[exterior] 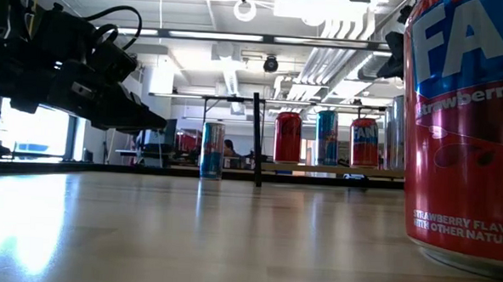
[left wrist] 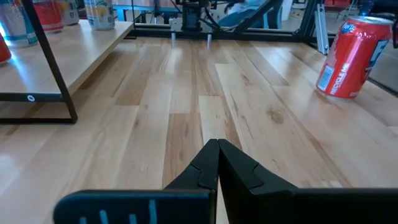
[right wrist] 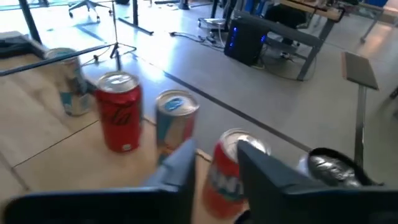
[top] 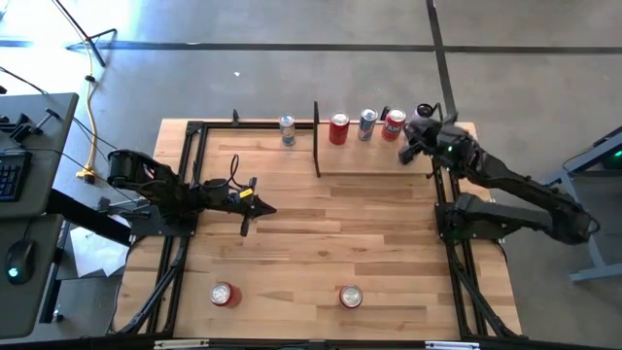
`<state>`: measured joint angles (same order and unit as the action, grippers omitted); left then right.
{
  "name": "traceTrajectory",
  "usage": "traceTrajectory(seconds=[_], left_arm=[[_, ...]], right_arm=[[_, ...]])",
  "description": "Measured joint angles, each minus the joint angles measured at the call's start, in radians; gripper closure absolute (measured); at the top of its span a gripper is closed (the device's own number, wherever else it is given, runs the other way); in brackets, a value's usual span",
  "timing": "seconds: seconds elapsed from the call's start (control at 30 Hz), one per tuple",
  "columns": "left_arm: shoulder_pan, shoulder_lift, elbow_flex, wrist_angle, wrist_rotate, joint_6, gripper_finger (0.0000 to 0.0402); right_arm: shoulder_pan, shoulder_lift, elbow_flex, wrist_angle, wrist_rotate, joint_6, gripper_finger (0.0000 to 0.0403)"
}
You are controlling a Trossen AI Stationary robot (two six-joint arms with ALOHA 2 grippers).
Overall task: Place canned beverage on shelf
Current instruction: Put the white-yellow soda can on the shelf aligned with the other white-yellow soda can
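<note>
Lighting: bright, even, from ceiling strip lights [exterior: 239, 36]. Glare: pale sheen on the desk [exterior: 27, 225] at the low view's left. Blur: near red can [exterior: 469, 125] soft; right wrist view motion-smeared. Shadows: faint.

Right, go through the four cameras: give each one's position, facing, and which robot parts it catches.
High view: overhead, straight down; both arms, left gripper mid-table, right gripper at the shelf.
Low view: tabletop level, facing the shelf; the left arm overhead.
Left wrist view: past the shut left gripper, across the table.
Right wrist view: past the nearly shut right gripper, to the red Fanta can.
Shared: that Fanta can shows in the high, low and right wrist views.
</note>
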<state>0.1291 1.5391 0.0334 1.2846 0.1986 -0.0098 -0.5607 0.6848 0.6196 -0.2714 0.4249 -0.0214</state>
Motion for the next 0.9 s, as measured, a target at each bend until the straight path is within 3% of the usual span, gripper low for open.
traceTrajectory(seconds=[0.07,0.13,0.33,0.47,0.53,0.7,0.9], left_arm=[[0.000,0.000,0.000,0.000,0.000,0.012,0.0401],[0.000,0.000,0.001,0.001,0.000,0.012,0.0401],[0.000,0.000,0.001,0.001,0.000,0.012,0.0401],[0.000,0.000,0.001,0.001,0.000,0.014,0.0401],[0.000,0.000,0.001,0.001,0.000,0.014,0.0402],[0.000,0.000,0.001,0.001,0.000,0.014,0.0401],[0.000,0.000,0.001,0.001,0.000,0.014,0.0401]], right_arm=[[0.090,0.002,-0.019,-0.003,0.082,0.021,0.0366],[0.184,0.007,-0.035,-0.002,0.169,0.048,0.0392],[0.462,0.077,-0.060,0.008,0.400,0.155,0.0386],[0.567,0.161,-0.068,-0.039,0.559,0.258,0.0400],[0.571,0.195,-0.068,-0.085,0.615,0.335,0.0400],[0.493,0.233,-0.069,-0.199,0.616,0.483,0.0402],[0.358,0.231,-0.069,-0.221,0.537,0.510,0.0403]])
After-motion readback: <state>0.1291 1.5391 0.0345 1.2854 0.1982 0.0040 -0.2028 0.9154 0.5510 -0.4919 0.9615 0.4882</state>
